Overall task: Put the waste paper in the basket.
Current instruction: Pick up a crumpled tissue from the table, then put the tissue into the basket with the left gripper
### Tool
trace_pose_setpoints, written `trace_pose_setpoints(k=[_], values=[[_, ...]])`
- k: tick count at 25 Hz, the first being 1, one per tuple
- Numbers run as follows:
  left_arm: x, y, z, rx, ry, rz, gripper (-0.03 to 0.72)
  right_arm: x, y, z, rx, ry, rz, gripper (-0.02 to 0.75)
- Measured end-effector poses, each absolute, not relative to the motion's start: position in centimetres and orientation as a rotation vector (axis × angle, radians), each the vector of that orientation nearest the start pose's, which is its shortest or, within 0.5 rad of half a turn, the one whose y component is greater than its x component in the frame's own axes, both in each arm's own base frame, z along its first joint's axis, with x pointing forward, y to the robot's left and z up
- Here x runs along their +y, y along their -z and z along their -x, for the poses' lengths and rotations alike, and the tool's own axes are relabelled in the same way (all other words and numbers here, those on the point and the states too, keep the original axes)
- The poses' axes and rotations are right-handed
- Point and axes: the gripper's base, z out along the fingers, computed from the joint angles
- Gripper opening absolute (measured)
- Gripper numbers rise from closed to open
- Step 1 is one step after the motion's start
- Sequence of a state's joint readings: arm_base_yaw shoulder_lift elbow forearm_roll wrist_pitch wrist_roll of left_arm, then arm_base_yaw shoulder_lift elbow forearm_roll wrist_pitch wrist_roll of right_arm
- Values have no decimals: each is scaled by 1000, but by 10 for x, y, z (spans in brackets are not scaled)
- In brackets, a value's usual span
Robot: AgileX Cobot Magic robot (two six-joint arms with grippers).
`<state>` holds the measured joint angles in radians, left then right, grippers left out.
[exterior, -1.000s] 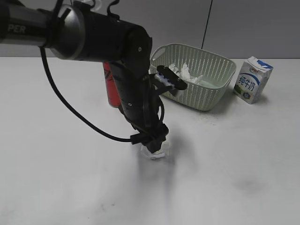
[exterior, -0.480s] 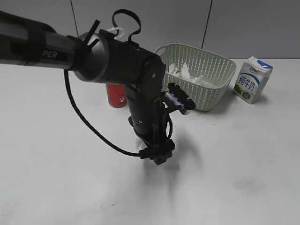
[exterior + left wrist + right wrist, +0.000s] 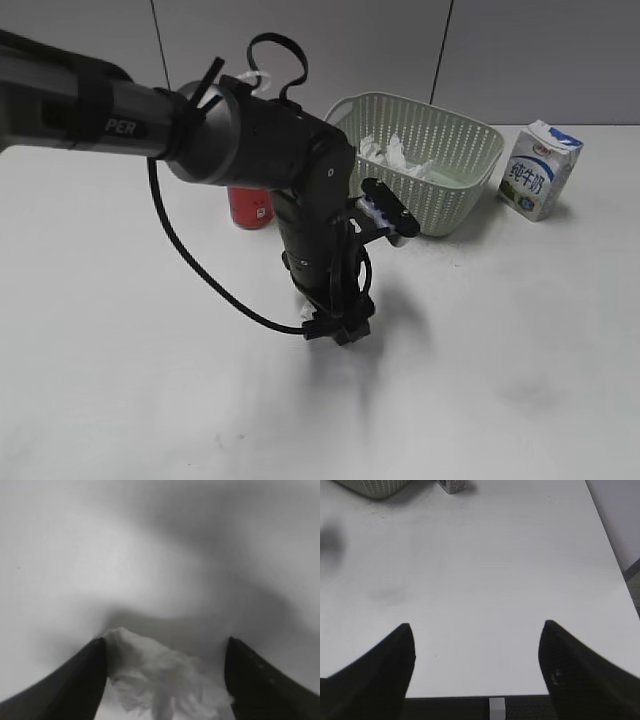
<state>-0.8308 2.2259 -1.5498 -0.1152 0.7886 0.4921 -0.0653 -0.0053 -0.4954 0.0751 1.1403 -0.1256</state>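
Observation:
A crumpled white waste paper wad [image 3: 160,680] lies on the white table between the two dark fingers of my left gripper [image 3: 165,641]. The fingers are wide apart, one on each side of the wad, so the gripper is open. In the exterior view my left gripper [image 3: 338,328] points down at the table in the middle, and only a sliver of the wad [image 3: 304,318] shows beside it. The pale green basket [image 3: 470,175] stands behind it at the back right with several paper wads [image 3: 390,155] inside. My right gripper [image 3: 476,630] is open and empty above the table's front edge.
A red can [image 3: 250,208] stands behind the left arm, left of the basket. A white-and-blue milk carton [image 3: 540,170] stands right of the basket. The right wrist view shows the basket's corner [image 3: 370,486] and the carton's base [image 3: 451,485] at its top edge.
The left arm has shifted a little right and lower over the wad. The wad, plainly seen under the gripper a second ago, is now mostly hidden by it. The red can is still in view.

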Motion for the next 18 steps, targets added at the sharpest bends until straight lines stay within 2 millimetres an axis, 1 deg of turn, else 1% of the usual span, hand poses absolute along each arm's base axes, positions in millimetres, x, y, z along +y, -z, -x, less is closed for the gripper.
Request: trace_pose_setpoints(k=[1,4,6,7,8,9,12,16,18], values=[[-331,-114,-292,2399,178,-1734,405,7,-270,8,2120,23,72,580],[-331,-115,-292,2399,173,-1738,197,7,-270,8,2121,26,79,573],[-332,-121,-293,2389,171,-1740,84,7,-267,7,2130,27,84,573],[-333,-127,-295,2379,175,-1734,51,7,-265,7,2138,29,89,573],[-335,-135,-296,2364,178,-1726,36,7,-264,6,2142,30,92,573],[-338,-147,-299,2339,185,-1712,28,7,-263,6,2144,31,94,573],[-350,-191,-310,2228,215,-1644,21,7,-263,6,2143,38,107,573],[-368,-253,-327,2021,261,-1497,20,7,-263,5,2136,41,110,572],[-376,-277,-336,1884,284,-1389,20,7,-263,5,2135,42,111,572]])
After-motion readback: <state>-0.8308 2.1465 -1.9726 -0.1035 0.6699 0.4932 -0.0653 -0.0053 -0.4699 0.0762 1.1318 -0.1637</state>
